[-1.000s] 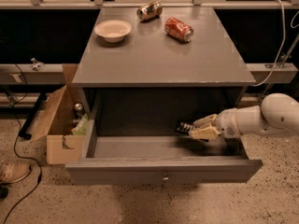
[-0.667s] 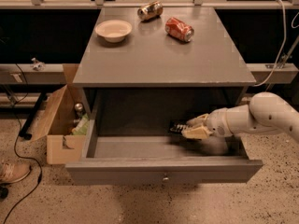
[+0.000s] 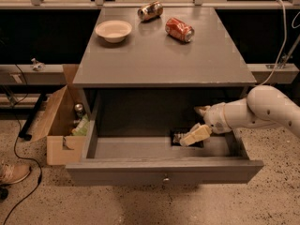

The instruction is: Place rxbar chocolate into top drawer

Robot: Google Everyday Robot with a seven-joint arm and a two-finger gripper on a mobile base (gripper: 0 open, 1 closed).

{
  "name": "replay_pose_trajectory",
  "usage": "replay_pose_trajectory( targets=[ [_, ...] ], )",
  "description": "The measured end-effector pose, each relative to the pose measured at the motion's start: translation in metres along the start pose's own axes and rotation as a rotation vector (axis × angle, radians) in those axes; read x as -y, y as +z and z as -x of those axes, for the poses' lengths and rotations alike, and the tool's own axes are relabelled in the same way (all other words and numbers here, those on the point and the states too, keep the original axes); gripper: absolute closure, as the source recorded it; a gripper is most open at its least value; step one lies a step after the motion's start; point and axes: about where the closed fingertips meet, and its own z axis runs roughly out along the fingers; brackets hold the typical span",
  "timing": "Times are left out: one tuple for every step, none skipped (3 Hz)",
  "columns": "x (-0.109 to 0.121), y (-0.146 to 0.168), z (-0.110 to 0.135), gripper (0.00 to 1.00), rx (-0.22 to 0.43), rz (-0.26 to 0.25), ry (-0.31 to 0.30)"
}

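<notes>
The drawer (image 3: pixel 117 170) is pulled out below the grey surface (image 3: pixel 154 60), its front panel toward the camera with a small knob (image 3: pixel 165 178) at its middle. The bar (image 3: pixel 175 137) lies flat on the drawer floor, right of centre and nearer the front panel than the back wall, with pale lettering showing at its left end.

The tool (image 3: pixel 191 125) is inside the drawer on the right side, reaching in from the right on a white arm (image 3: pixel 262 109). Its two fingers stand apart, so it is open. The lower finger (image 3: pixel 196 135) slants down to the left and covers the bar's right end. Whether it touches the wrapper cannot be told. The upper finger (image 3: pixel 201 110) sits higher, near the drawer's back wall, clear of the bar. Nothing is clamped between them.

On the surface, a pale bowl (image 3: pixel 113 30) sits near the far left corner. A brownish can (image 3: pixel 150 10) lies on its side at the far edge, near the middle. A red can (image 3: pixel 179 29) lies on its side just right of it and a little nearer the camera.

Beside the drawer's left side, an open cardboard box (image 3: pixel 56 125) stands on the speckled floor with small items inside.
</notes>
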Motion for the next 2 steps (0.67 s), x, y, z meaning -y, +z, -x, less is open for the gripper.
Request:
replay_pose_trajectory(
  targets=[
    [0.001,-0.030,0.008,0.00,0.052,-0.042,-0.012],
    [0.002,-0.080,0.002,0.00,0.094,-0.119,0.012]
  ],
)
